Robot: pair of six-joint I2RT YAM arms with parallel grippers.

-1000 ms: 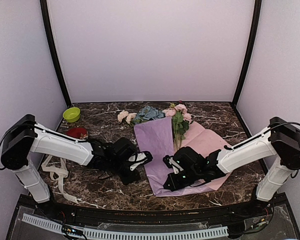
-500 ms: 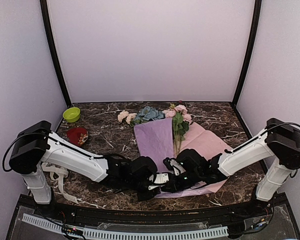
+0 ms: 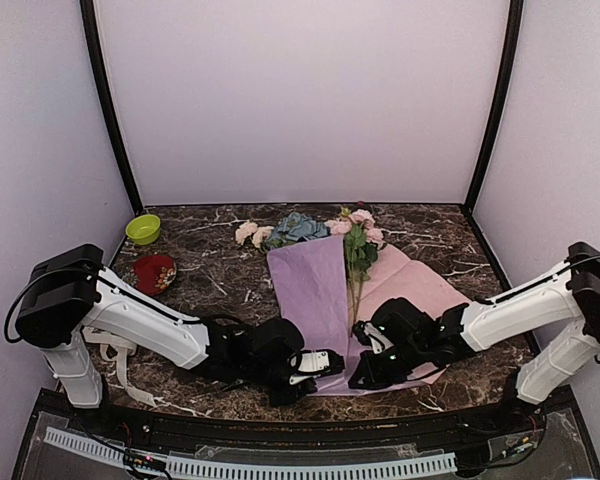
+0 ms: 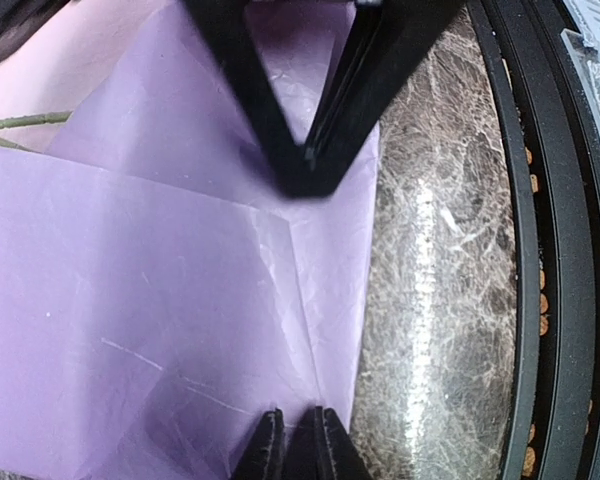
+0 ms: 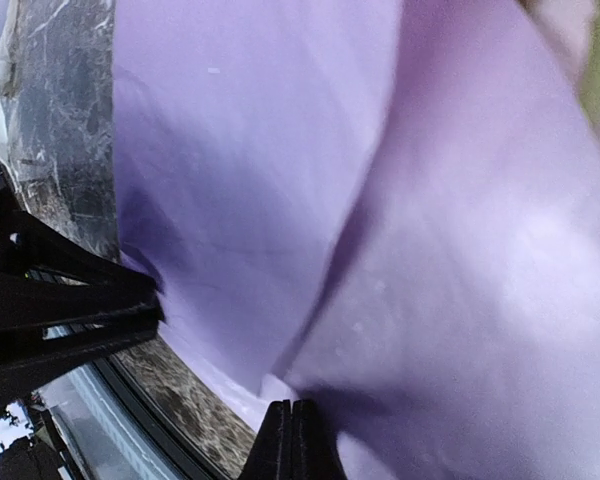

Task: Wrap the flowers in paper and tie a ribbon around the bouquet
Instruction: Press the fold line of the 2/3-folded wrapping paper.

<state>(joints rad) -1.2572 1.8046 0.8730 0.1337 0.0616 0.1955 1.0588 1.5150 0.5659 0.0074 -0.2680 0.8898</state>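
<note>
The paper [image 3: 315, 290] lies flat, lilac on the left and pink [image 3: 420, 285] on the right. The flowers' green stems [image 3: 357, 265] rest along its middle, with pink blooms at the far end. More blooms [image 3: 280, 230] lie behind it. My left gripper [image 3: 325, 362] sits low at the paper's near left corner [image 4: 310, 330]. Its fingertips [image 4: 268, 440] stand a thin slit apart on the sheet, and I cannot tell if paper is pinched. My right gripper [image 3: 365, 375] is shut on a raised ridge of the paper [image 5: 380, 250] at the near edge. The ribbon [image 3: 115, 350] lies at far left.
A red cup [image 3: 153, 270] and a green bowl [image 3: 143, 229] stand at the back left. The black table rim [image 4: 540, 250] runs close beside both grippers. The right gripper's black fingers [image 4: 310, 150] point at my left gripper from just ahead.
My left arm has swung right, from beside the paper's left edge to its near left corner. The right gripper has shifted right and nearer to the table's front edge.
</note>
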